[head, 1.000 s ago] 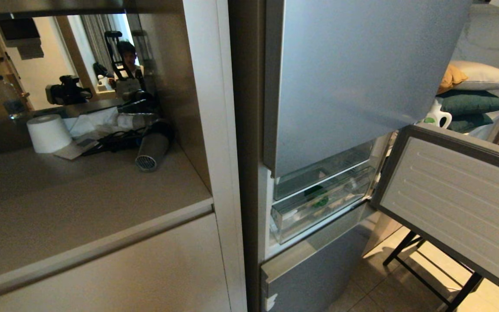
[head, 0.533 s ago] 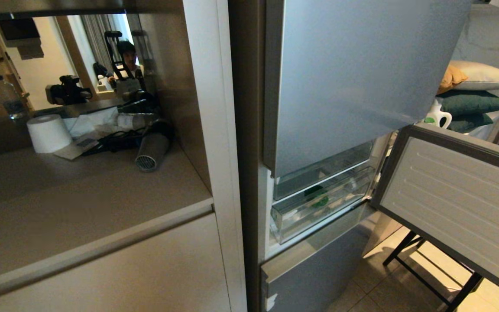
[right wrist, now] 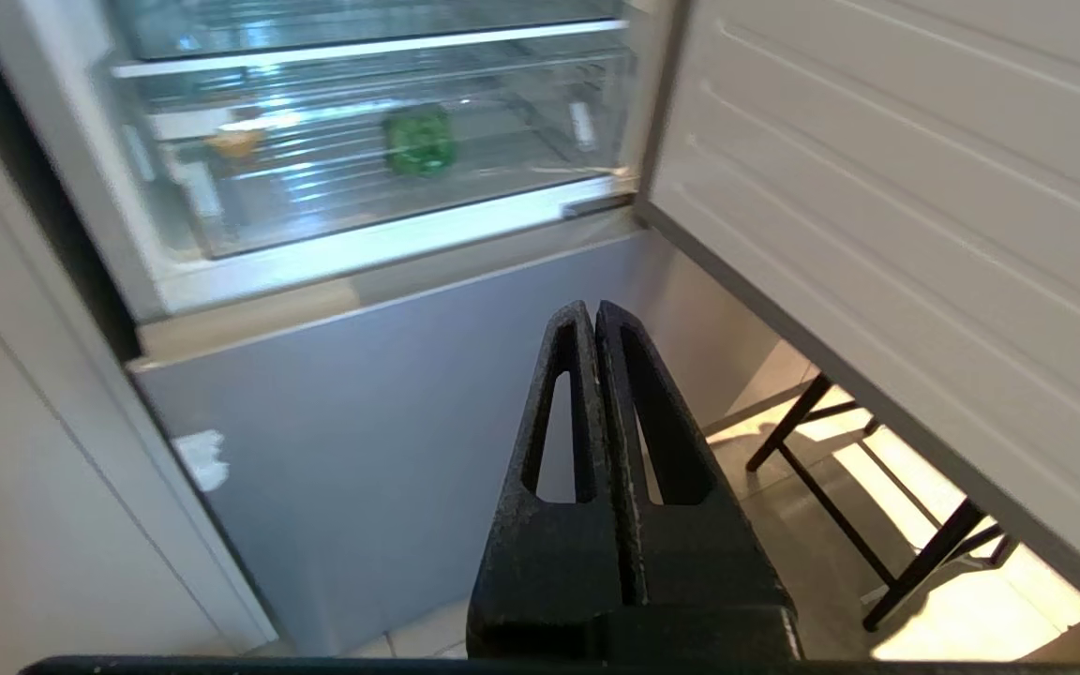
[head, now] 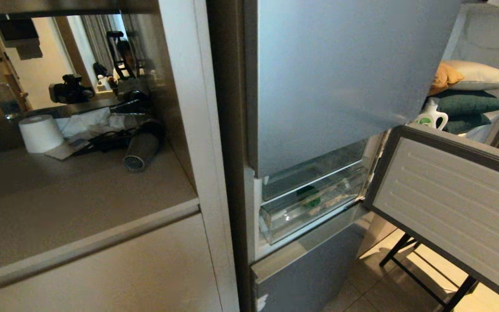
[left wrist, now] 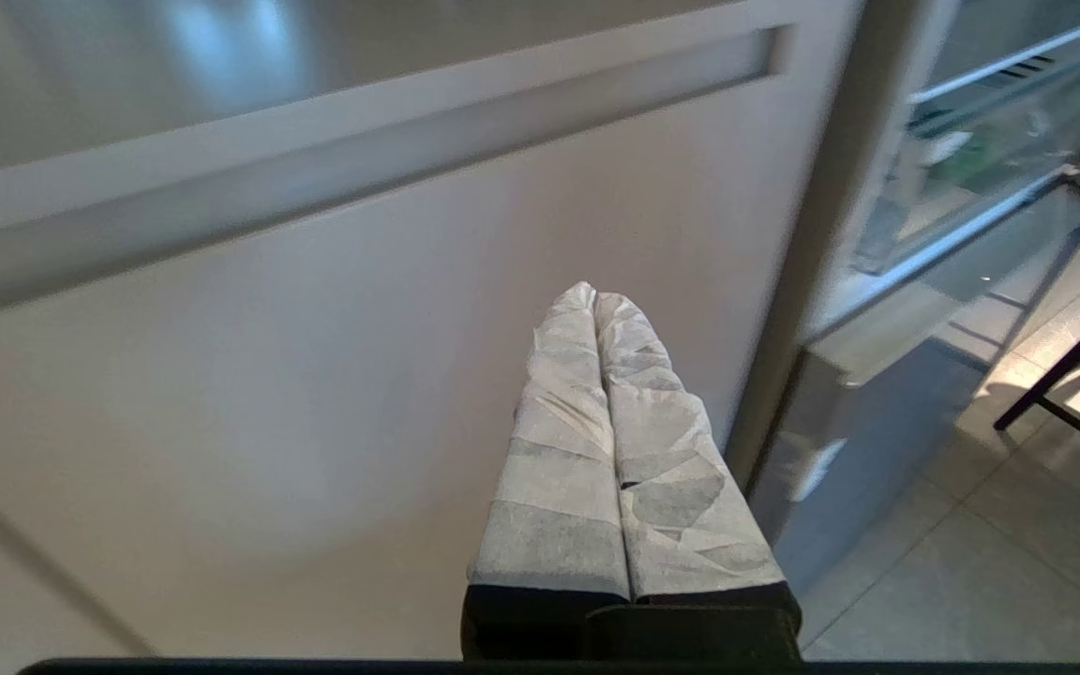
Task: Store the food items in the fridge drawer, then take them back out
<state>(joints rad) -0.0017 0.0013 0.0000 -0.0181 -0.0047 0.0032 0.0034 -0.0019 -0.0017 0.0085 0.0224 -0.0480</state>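
The tall upper fridge door (head: 340,82) fills the upper centre of the head view. Right of it, at the lower right, the open middle door (head: 453,203) swings outward and shows its ribbed white inner face. Left of the fridge, the beige cabinet (head: 102,268) takes the lower left, with a countertop above it carrying a white paper roll (head: 40,133) and a grey hair dryer (head: 140,149) at the upper left.

Just below centre sits the fridge drawer (head: 310,208), a clear bin whose long side runs across the fridge opening, slanting up toward the right. In it, the dark-green bell pepper (head: 309,196) lies near the middle of the ribbed floor, and in the right wrist view the tan potato (right wrist: 233,142) lies well apart from the pepper, toward the drawer's left end. Which way either points cannot be told.

The left gripper (left wrist: 594,298), its fingers wrapped in white, is pressed together and empty before the cabinet front. The right gripper (right wrist: 590,314), black, is likewise closed on nothing, in front of the lower grey fridge panel (right wrist: 390,422).
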